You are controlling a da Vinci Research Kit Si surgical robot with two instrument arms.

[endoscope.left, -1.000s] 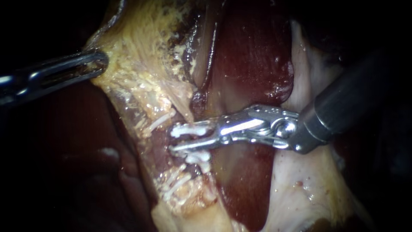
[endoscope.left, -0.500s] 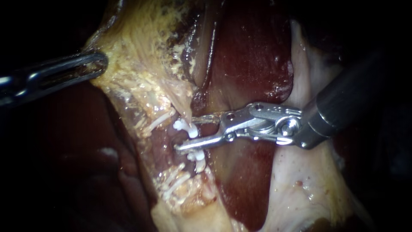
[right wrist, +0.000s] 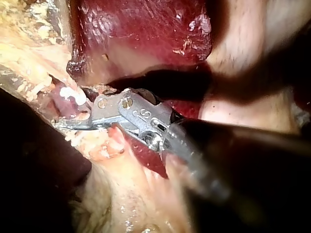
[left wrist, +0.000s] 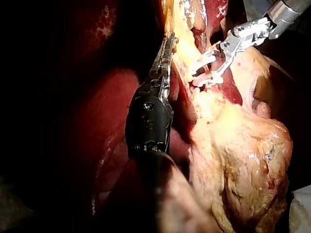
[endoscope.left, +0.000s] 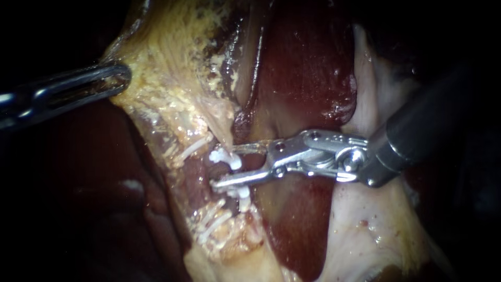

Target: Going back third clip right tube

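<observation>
White clip point(endoscope.left: 225, 156) is seen between the spread jaws of the right instrument point(endoscope.left: 223, 167), at 9 o'clock from its hinge point(endoscope.left: 279, 156). A second clip point(endoscope.left: 241, 192) is seen just outside the lower jaw, at 6 o'clock.

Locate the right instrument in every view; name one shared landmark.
Endoscope view: right instrument central, jaws open at the white clip.
Left wrist view: right instrument ahead of the left instrument, at the clip.
Right wrist view: right instrument reaching the clip.
Shared landmark: the clip.
</observation>
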